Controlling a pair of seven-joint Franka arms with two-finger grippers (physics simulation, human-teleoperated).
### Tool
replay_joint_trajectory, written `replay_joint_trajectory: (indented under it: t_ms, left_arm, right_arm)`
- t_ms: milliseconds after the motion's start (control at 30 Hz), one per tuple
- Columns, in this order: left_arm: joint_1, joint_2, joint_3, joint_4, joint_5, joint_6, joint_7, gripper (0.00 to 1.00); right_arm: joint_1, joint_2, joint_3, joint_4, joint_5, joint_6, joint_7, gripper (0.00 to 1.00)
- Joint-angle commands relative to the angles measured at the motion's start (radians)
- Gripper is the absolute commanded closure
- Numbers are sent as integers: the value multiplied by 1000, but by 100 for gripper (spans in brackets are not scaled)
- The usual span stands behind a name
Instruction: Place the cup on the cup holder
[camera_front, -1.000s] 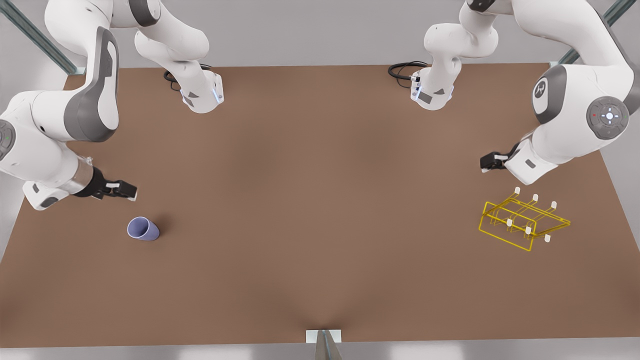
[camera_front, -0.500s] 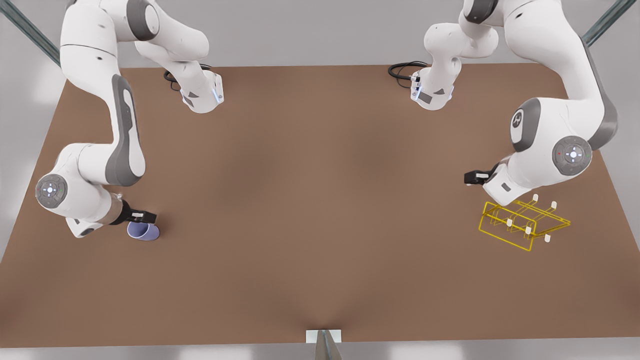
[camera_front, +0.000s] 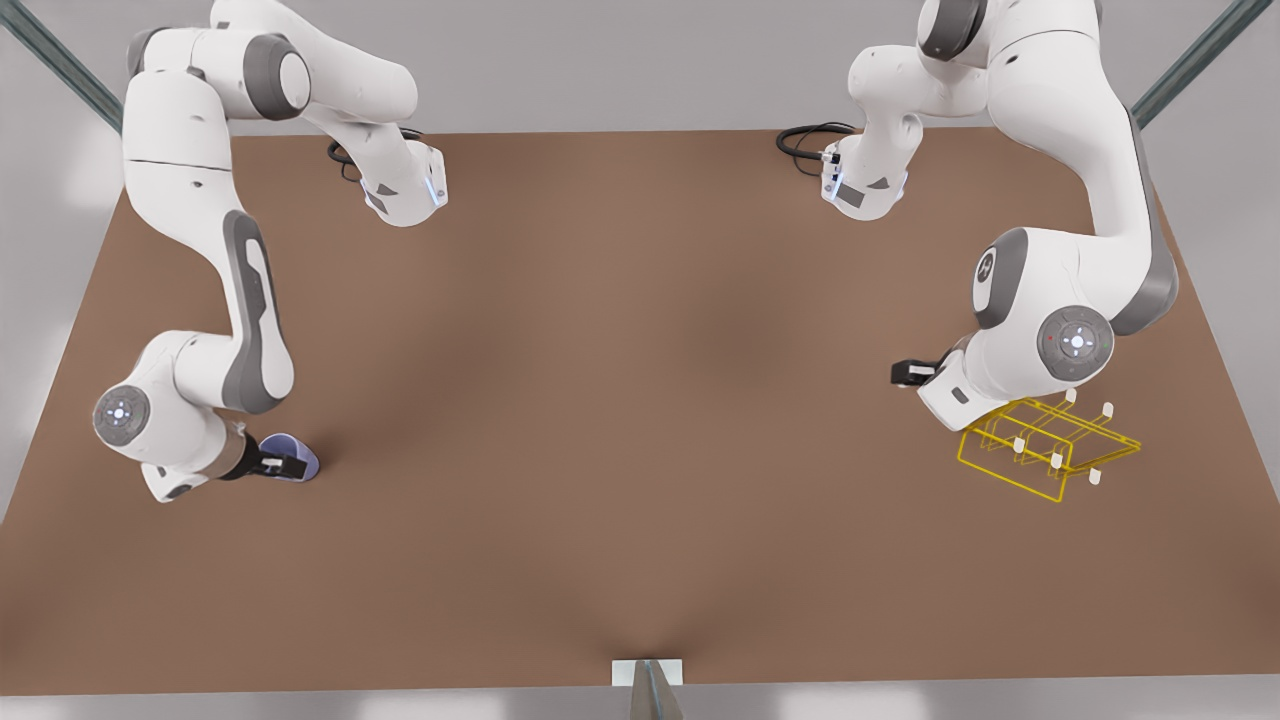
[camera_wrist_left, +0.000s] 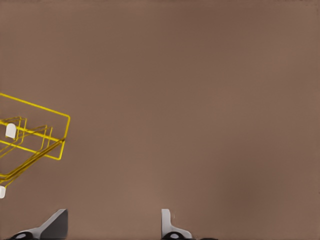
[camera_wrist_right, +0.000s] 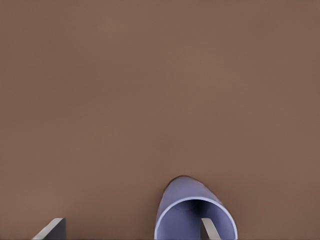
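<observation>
No readable writing shows anywhere; the only mark is a small round logo on the elbow joint of the arm at the front view's right, too small to read. The bench (camera_front: 640, 420) is a plain matte brown slab, with grey floor around it and metal struts in the far corners. Black cables coil at both arm bases.

The cup (camera_front: 296, 452) stands upright near the bench's edge at the front view's left, and its open mouth faces the right wrist camera. The right end effector (camera_front: 283, 464) is down at it, spread, with one finger (camera_wrist_right: 210, 229) inside the mouth and the other (camera_wrist_right: 51, 230) outside, well off the wall.

The holder (camera_front: 1050, 445) stands on the bench at the front view's right, well apart from the cup. The left end effector (camera_front: 908, 373) hovers just beside it, fingers (camera_wrist_left: 167, 222) spread and holding nothing.
</observation>
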Motion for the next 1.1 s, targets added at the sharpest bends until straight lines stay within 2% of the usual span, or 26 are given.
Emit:
replay_joint_trajectory:
  t_ms: [0,33,133,167,200,633,667,733,767,800,867,900,967,1000,1067]
  left_arm:
    - [0,-2,0,1,-2,8,-14,43]
    - [0,-2,0,2,-11,8,-14,53]
    - [0,-3,0,2,-14,7,-14,49]
    - [0,-3,0,4,-13,7,-13,10]
    - [0,-3,0,4,-13,5,-14,0]
    - [0,1,0,2,-8,7,-16,0]
    - [0,1,0,2,-10,7,-16,0]
    - [0,1,0,2,-10,7,-16,0]
    - [0,1,0,2,-11,7,-14,0]
    - [0,1,0,2,-11,7,-16,0]
    - [0,1,0,2,-11,7,-16,0]
    - [0,1,0,2,-11,7,-14,0]
    - [0,1,0,4,-13,7,-16,0]
    - [0,1,0,2,-13,7,-16,0]
    - [0,3,0,2,-13,7,-14,0]
  right_arm:
    - [5,4,0,3,2,34,-117,0]
    - [-3,7,0,1,0,32,-118,0]
    - [-6,8,0,-33,0,28,-120,0]
    - [-20,9,0,-43,0,28,-120,0]
    - [-21,15,0,-51,0,28,-120,0]
    - [-4,46,0,-77,-1,-34,-105,0]
    - [-4,66,0,-74,-1,-23,-105,2]
    - [-11,70,0,-68,-1,-32,-105,16]
    - [-11,72,0,-68,-1,-27,-105,25]
    - [-15,83,0,-66,-3,-20,-105,29]
    - [-17,87,-2,-59,-4,-18,-105,43]
    - [-17,89,-2,-59,-4,-17,-105,56]
    - [-17,89,-2,-57,-3,-17,-105,74]
    - [-20,101,-2,-45,-3,-17,-105,79]
    - [-21,106,-2,-31,-3,-17,-105,79]
